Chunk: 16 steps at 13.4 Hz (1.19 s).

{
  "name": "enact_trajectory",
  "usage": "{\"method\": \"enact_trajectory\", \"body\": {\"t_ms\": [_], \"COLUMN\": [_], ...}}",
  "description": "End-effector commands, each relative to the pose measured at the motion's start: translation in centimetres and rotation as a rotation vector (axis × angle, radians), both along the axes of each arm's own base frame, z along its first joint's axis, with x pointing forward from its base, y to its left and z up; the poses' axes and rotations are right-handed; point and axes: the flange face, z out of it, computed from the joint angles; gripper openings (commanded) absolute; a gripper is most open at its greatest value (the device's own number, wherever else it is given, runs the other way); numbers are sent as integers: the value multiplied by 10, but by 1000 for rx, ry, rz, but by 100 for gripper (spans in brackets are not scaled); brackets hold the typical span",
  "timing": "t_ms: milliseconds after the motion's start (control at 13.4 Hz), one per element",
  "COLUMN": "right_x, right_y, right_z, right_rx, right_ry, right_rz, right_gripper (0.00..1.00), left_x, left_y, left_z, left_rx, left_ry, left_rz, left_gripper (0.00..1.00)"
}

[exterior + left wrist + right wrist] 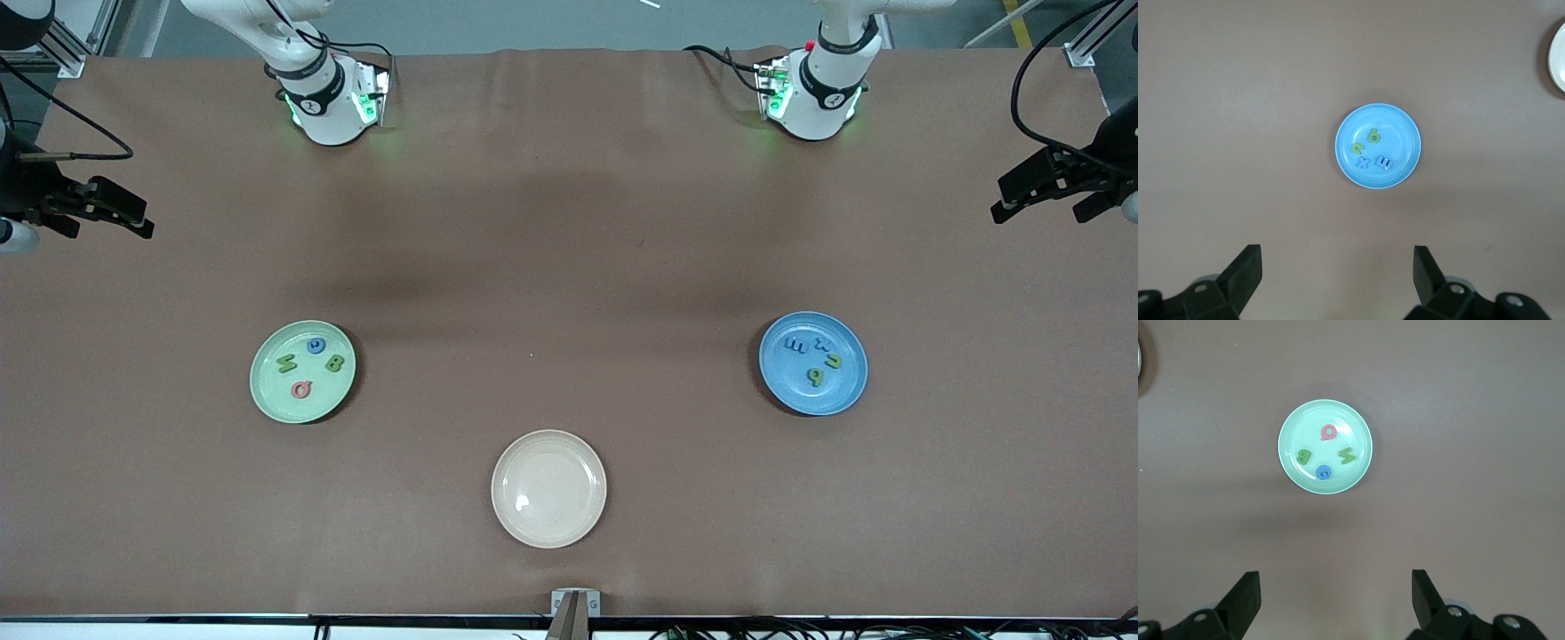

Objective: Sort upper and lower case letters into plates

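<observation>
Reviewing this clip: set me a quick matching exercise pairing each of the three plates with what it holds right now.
Things:
1. mint green plate
2. blue plate
3. cream plate

Contents:
A. no letters at all
B. a pink letter, a blue letter and two green ones
C. two green letters and two blue ones

Pairs: 1-B, 2-C, 3-A

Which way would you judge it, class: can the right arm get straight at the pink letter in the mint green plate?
Probably yes. The right gripper is open, holds nothing, and nothing lies between it and the mint green plate, where the pink letter lies uncovered and apart from the other letters.
</observation>
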Motion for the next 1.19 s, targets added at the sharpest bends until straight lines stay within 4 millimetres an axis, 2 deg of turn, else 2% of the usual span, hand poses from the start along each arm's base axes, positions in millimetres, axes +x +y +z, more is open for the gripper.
{"method": "enact_trajectory", "body": {"t_ms": [0,75,448,1119], "right_x": [-5,-5,0,5], "right_y": [4,4,3,0], "right_z": [16,20,25,18], "right_rx": [6,6,4,6], "right_ry": [-44,-50,-56,-41], "right_rz": [15,18,17,-5], "right_gripper": [100,100,100,100], "left_x": [11,15,14,13], "left_y": [1,-1,-2,-3], "left_z": [3,-3,-2,0], "left_rx": [23,22,21,3], "left_ry": [-10,1,-2,-6], "left_rz": [6,5,-2,11], "left_gripper": [100,100,100,100]}}
